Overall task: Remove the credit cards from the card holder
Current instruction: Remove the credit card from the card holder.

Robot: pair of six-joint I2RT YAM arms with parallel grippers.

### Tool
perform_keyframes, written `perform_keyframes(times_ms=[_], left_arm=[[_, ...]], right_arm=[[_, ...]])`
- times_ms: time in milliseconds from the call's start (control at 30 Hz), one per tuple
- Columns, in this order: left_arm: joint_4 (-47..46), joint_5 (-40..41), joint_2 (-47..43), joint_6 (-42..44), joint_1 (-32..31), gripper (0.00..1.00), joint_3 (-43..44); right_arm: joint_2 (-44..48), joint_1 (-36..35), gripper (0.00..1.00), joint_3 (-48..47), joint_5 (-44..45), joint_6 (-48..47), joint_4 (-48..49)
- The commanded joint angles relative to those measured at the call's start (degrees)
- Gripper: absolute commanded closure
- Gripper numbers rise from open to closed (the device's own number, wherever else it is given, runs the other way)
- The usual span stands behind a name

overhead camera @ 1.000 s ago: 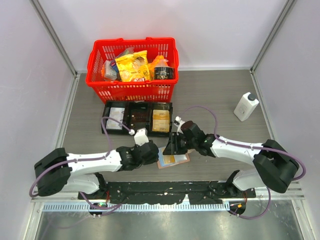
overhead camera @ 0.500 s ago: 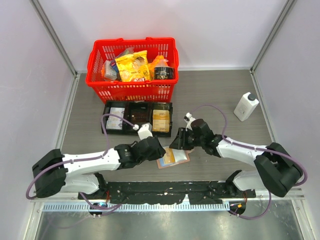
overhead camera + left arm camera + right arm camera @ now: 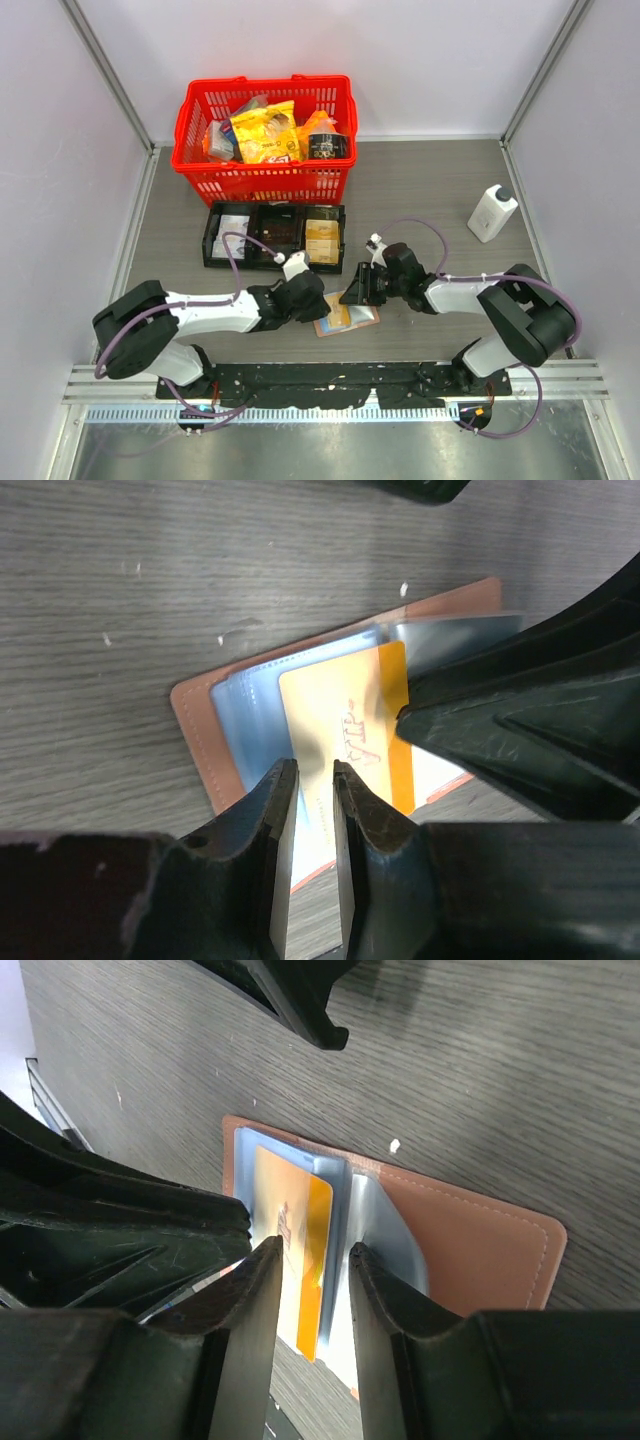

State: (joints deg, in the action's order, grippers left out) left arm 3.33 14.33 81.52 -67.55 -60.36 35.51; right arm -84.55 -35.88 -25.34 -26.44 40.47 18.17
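Observation:
The card holder [image 3: 352, 319] lies open on the table, tan leather outside [image 3: 200, 740], light blue sleeves inside. A cream-gold credit card [image 3: 345, 720] with an orange stripe lies on the sleeves, partly pulled out. It also shows in the right wrist view [image 3: 290, 1220], on the holder [image 3: 470, 1240]. My left gripper [image 3: 314, 780] hovers at the card's near edge, its jaws a narrow gap apart with that edge between them. My right gripper [image 3: 315, 1255] is open over the card's orange stripe and a sleeve edge. In the top view the left gripper [image 3: 308, 300] and right gripper [image 3: 358, 288] flank the holder.
A black three-compartment tray [image 3: 275, 237] with cards in it sits just behind the grippers. A red basket [image 3: 265, 140] of groceries stands behind the tray. A white bottle [image 3: 491, 212] stands at the right.
My left arm has moved right, bringing its gripper closer to the holder. My right gripper first lifted away a little, then came back down onto the holder. The holder has stayed put.

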Motion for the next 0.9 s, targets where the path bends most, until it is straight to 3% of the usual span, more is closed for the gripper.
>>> perform_keyframes(times_ms=[0,467,700,867], left_arm=[[-2.5,-1.8,2.2,-1.5,0.2,0.75,-1.3],[-1.8,-1.9,2.9,-3.5,0.9,0.76,-4.0],[-1.2,-2.4,3.8,-3.4,1.2,0.76,-3.3],[-1.2,-2.6,4.0,-3.5,1.1,0.77,-3.3]], right_arm=[[-1.8,0.2,0.63,1.5,-3.0,0.4,7.0],[-3.2,3.4,0.79,6.2,-9.2,3.9,17.9],[-2.6,5.5,0.81,7.3,-12.1,4.2,19.6],[-2.3,6.8,0.92,8.1,-13.3,5.0,21.0]])
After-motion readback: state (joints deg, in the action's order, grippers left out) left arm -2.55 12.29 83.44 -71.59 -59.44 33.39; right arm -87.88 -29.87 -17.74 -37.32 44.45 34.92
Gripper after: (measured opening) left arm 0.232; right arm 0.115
